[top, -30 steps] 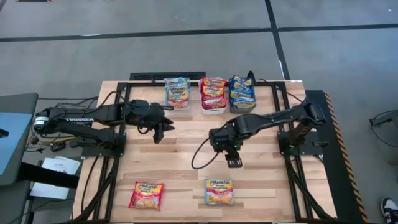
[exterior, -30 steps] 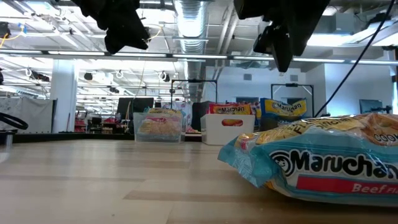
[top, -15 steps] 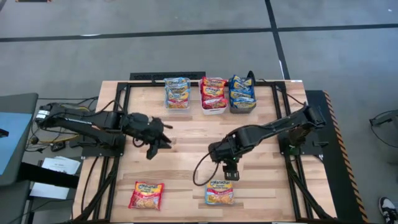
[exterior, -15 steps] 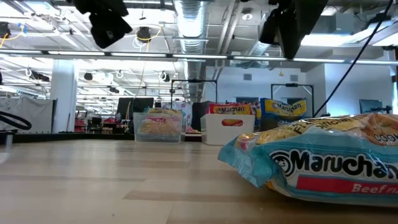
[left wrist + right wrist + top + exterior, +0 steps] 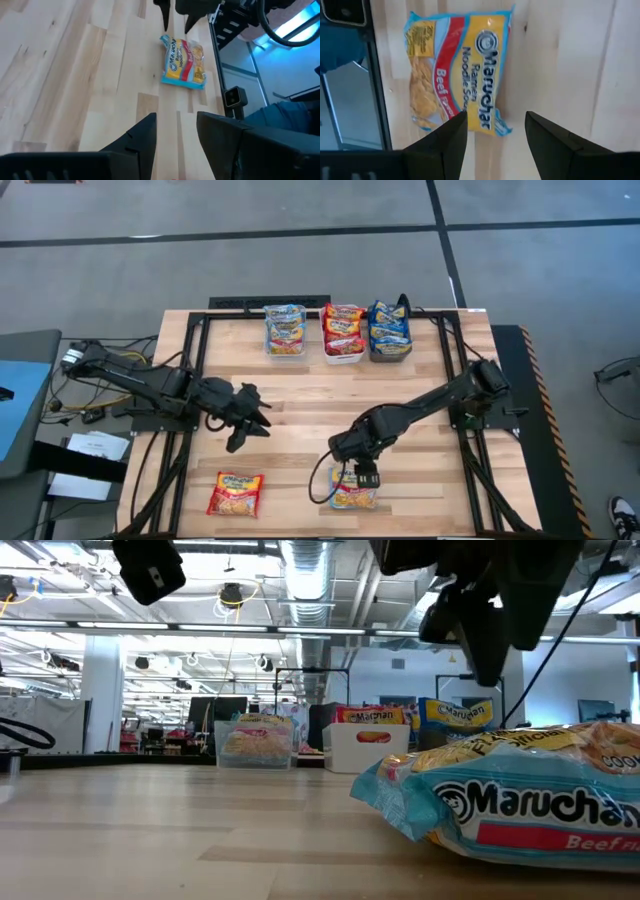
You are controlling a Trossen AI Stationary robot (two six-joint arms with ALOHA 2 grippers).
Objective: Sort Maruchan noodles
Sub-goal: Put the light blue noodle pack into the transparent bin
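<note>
**Wood surface, two loose ramen packets at the near edge**

Pale wooden surface [image 5: 300, 405] carries three bins at its far edge: clear bin [image 5: 285, 330], white bin [image 5: 343, 332] and dark bin [image 5: 389, 330], each stacked with Maruchan packets. The right pincer [image 5: 366, 476], fingers spread, hangs directly over the blue-edged beef packet [image 5: 352, 490]. The left pincer [image 5: 236, 442], fingers also parted, hovers above bare wood, near the red packet [image 5: 235, 494].

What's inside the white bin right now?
The white bin holds stacked red Maruchan packets. Only the top ones show; how many lie beneath is hidden.
</note>
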